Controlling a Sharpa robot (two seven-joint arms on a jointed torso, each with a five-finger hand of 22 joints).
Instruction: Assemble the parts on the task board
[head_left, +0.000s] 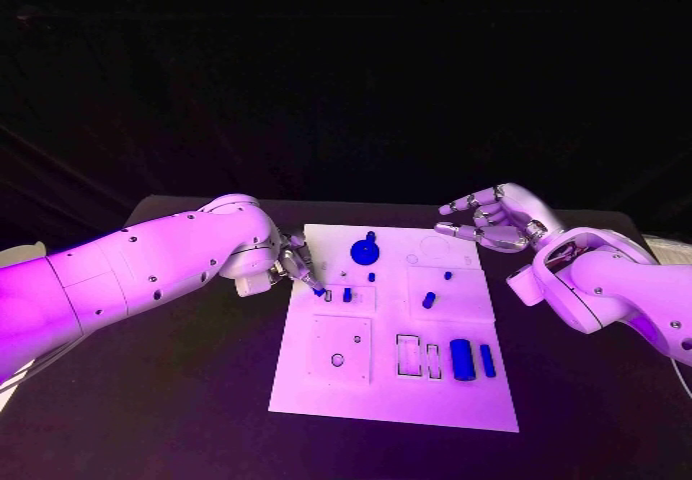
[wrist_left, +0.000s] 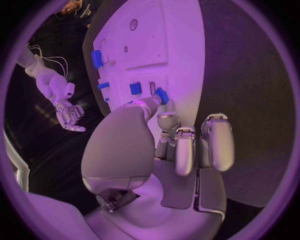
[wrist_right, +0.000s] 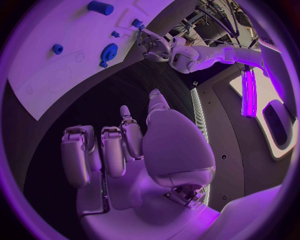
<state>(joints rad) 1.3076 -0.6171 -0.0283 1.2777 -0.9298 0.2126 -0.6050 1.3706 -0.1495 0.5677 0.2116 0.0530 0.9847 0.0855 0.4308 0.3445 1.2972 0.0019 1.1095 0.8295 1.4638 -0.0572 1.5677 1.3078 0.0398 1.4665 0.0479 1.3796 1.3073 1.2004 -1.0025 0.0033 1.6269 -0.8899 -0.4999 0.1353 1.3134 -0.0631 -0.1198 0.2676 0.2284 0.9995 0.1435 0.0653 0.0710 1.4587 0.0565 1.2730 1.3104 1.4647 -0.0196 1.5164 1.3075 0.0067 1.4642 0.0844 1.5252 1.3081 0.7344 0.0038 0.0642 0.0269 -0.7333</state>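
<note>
Reaching over the left edge of the task board (head_left: 325, 385), the left hand (head_left: 293, 262) had its fingertips down at a small blue part (head_left: 320, 292) that stood near that edge. In the left wrist view this part (wrist_left: 162, 95) sat pinched at the tips of the thumb and one finger, while the other fingers stayed curled in. I judge that this fine pinch was chosen because the piece is small and must be guided to a narrow slot.

The right hand (head_left: 493, 222) hung over the table beyond the far right corner of the board, slanted downward, fingers loosely apart and grasping nothing. It probably waited there so that it did not cover the work.

Other things lay on the board: a round blue disc part (head_left: 366, 251) at the far side, a small blue peg (head_left: 428, 299) near the middle, and a blue block (head_left: 462, 359) with a thinner blue bar (head_left: 488, 360) just beside it at the near right. Pale recesses (head_left: 415, 356) were close to them. Nothing stood between the left hand and its slot, but another small blue piece (head_left: 346, 294) just beside could be knocked.
</note>
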